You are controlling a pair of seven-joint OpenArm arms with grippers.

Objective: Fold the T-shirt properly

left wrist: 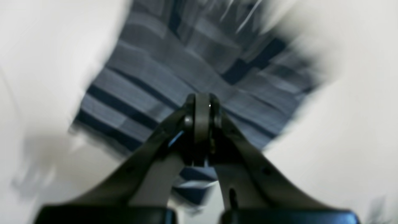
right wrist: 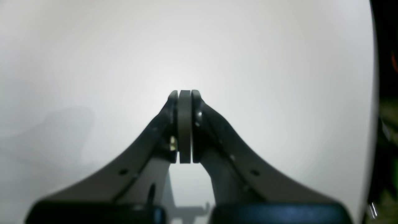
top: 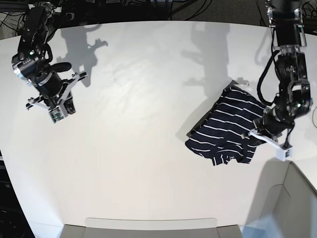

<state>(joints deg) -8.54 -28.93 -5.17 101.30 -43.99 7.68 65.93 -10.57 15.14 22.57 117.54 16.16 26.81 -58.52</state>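
The T-shirt (top: 225,126), dark navy with thin white stripes, lies bunched and creased on the right side of the white table (top: 148,124). My left gripper (top: 251,134) is at the shirt's right edge with its jaws shut. In the blurred left wrist view its tips (left wrist: 202,97) are pressed together over the striped fabric (left wrist: 161,71); whether any cloth is pinched does not show. My right gripper (top: 55,115) hangs far off at the table's left side. Its fingers (right wrist: 185,93) are shut on nothing above bare table.
A grey bin (top: 292,198) stands at the front right corner, just below the left arm. A shallow grey tray (top: 148,228) runs along the front edge. The table's edge (right wrist: 373,93) shows at the right of the right wrist view. Cables lie behind the table.
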